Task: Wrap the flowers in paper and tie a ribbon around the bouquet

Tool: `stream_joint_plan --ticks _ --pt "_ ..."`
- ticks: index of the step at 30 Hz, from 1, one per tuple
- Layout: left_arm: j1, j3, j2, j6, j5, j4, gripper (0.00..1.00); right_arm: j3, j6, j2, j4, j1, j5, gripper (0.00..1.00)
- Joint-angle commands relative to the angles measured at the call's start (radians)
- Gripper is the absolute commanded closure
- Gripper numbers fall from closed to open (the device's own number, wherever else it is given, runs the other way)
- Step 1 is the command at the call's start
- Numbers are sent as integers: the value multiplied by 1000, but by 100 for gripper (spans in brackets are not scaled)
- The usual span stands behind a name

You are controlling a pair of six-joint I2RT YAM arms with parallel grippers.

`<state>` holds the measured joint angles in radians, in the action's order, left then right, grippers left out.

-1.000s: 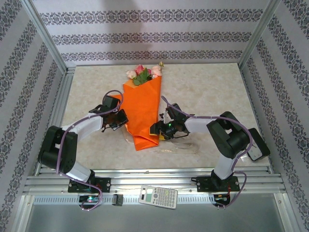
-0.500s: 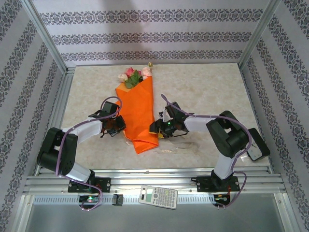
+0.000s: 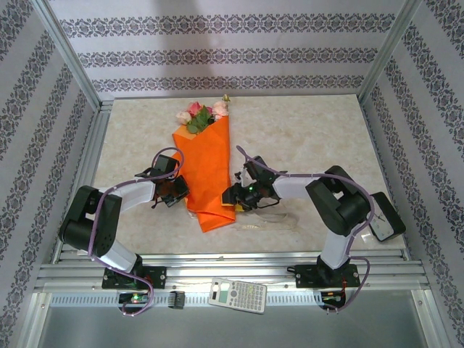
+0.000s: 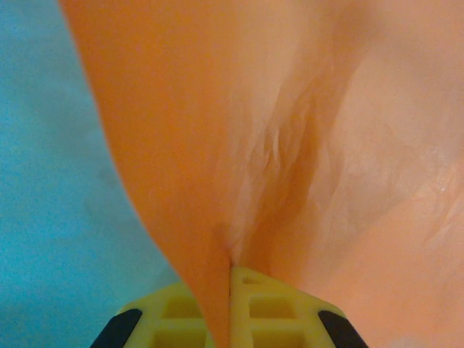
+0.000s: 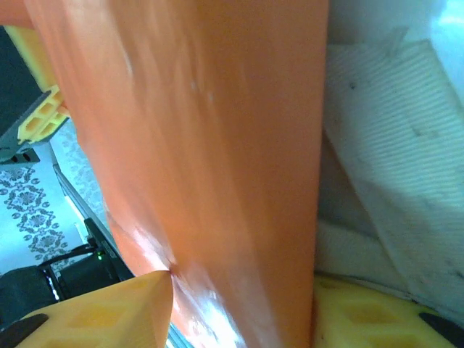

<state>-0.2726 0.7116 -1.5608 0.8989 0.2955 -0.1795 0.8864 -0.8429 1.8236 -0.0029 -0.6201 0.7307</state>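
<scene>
At mid-table the bouquet (image 3: 206, 170) was still being wrapped, flowers (image 3: 203, 112) at its far end, the left gripper (image 3: 180, 190) pinched tight on the paper (image 4: 290, 145), the right gripper (image 3: 233, 196) clasping the narrow end, and the ribbon (image 3: 279, 221) lying untied just beside it, so tying was left to do

The paper (image 3: 206, 177) is bright orange, the flowers (image 3: 201, 114) pink and cream, the table (image 3: 304, 138) mottled beige, the walls (image 3: 217, 51) damask-striped grey.
</scene>
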Motion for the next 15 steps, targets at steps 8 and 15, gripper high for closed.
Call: stream_joint_plan --ticks 8,15 --pt "8 0 141 73 -113 -171 89 5 -44 6 32 -20 -41 96" --pt "-38 -5 414 418 -60 -348 50 -34 -77 -48 62 -29 -107 100"
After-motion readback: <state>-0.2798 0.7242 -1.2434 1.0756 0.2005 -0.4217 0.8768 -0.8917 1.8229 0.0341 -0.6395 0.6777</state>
